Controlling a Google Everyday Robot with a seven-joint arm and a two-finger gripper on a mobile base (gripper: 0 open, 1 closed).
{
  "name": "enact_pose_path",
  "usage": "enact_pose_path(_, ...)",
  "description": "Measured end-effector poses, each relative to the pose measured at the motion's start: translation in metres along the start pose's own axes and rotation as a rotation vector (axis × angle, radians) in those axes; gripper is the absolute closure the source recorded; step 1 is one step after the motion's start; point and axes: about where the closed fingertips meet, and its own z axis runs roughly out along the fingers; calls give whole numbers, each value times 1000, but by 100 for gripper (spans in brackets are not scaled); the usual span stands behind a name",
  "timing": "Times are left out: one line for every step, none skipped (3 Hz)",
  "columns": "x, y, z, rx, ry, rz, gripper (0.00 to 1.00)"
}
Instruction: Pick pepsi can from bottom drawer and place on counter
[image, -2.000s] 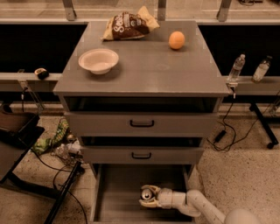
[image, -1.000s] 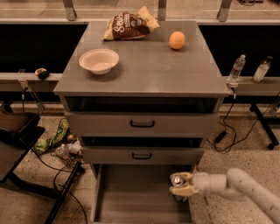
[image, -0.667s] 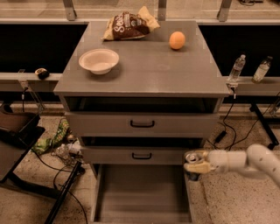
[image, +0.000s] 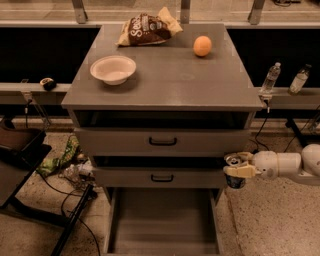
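The gripper (image: 235, 171) hangs in the air just right of the cabinet, level with the middle drawer (image: 162, 177), at the end of a pale arm (image: 287, 165) that reaches in from the right edge. It is clenched around the pepsi can (image: 235, 182). The can stands upright in the grasp, with its silver top above the fingers and its dark blue body below them. The can is out of the bottom drawer (image: 162, 220) and well below the worktop (image: 170, 80).

The bottom drawer stands pulled out towards the camera, showing its flat grey floor and low side walls. The middle drawer and the top drawer (image: 162, 142), each with a black handle, are pushed in.

On the worktop a shallow white bowl (image: 113, 69) sits near the left front. A brown snack bag (image: 147, 30) lies at the back. An orange (image: 202, 46) rests to the right of the bag, apart from it. Two clear plastic bottles (image: 270, 77) stand on a ledge to the right of the cabinet.
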Motion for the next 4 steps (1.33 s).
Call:
enact_pose_path(-49,35,-14,-14,-1,-28,100)
enact_pose_path(-120,78,-40,-20,-15,-96,100)
enact_pose_path(-218,104,-70,58,-45,-159,100)
enact_pose_path(-345,108,-96,215,-164,-255,100)
